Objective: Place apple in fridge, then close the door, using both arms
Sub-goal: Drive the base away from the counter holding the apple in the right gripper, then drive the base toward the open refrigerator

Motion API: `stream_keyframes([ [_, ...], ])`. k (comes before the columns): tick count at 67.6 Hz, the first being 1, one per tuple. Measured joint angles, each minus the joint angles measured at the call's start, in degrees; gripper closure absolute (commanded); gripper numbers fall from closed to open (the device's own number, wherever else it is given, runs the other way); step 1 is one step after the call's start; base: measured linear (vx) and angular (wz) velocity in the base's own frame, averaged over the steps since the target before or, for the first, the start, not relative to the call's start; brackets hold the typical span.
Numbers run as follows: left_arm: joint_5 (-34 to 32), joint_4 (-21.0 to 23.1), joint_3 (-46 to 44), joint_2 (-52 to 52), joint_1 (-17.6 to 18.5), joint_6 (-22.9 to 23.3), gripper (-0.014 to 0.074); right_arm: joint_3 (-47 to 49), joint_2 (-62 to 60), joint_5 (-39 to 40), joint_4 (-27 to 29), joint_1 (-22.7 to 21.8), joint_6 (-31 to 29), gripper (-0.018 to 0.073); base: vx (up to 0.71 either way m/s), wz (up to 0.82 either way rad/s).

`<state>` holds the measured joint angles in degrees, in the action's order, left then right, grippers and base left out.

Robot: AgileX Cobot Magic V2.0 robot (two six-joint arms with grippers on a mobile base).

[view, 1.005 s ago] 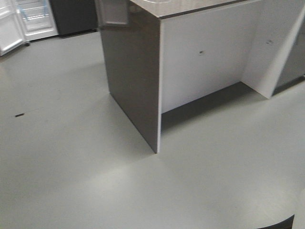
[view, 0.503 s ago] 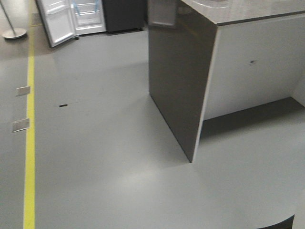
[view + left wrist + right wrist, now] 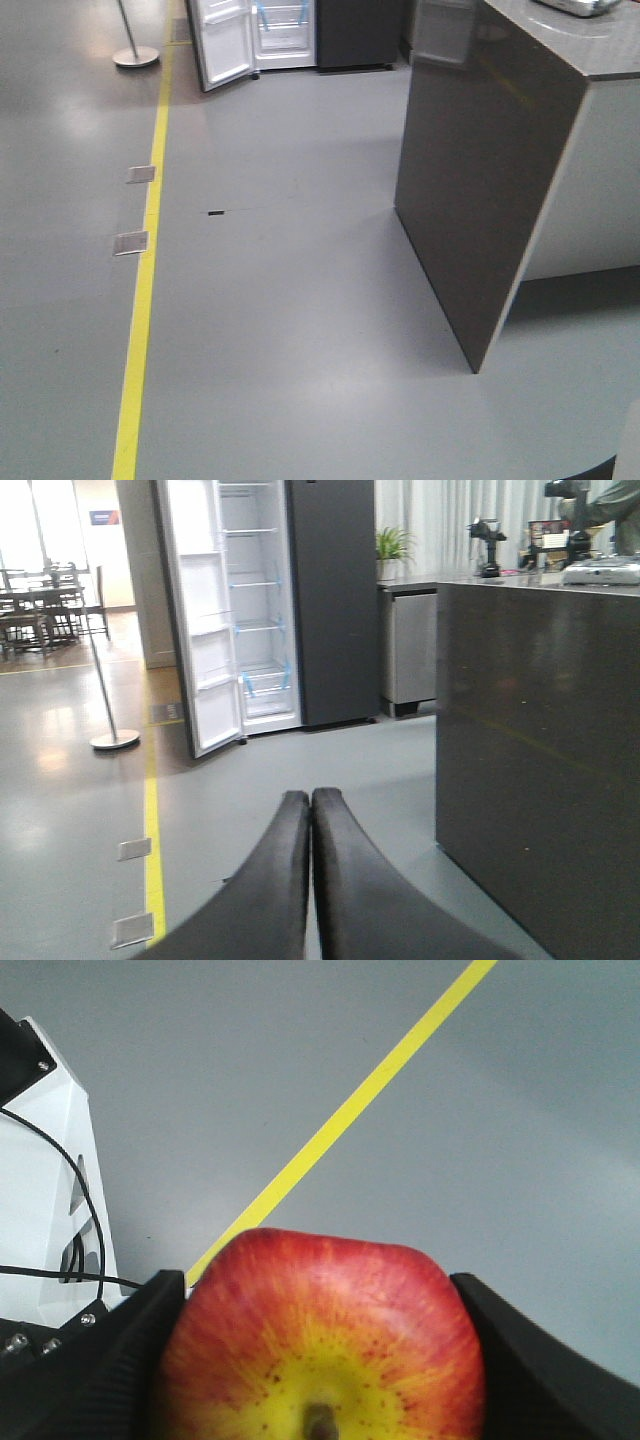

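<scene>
One yellow line [image 3: 140,300] edges wide floor [image 3: 300,330] toward the open fridge [image 3: 350,30].

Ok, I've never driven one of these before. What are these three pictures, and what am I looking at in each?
It is a wheeled robot with two arms, each ending in a two-fingered tool with its own camera. The front view looks down at grey floor: a yellow line, a dark counter on the right, and far off the fridge with its door open. The left wrist view looks past the left tool, shut and empty, toward the same fridge. The right wrist view shows the right tool shut on the apple, over the floor.
</scene>
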<state>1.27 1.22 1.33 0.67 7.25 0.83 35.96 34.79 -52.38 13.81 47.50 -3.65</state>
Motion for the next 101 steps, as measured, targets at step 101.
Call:
stream_keyframes([
  [101,0.0,0.0,0.0,0.0,0.0,0.0,0.0603,0.0,0.0,-0.3,0.0,0.0,0.0,0.0347,0.11,0.11],
])
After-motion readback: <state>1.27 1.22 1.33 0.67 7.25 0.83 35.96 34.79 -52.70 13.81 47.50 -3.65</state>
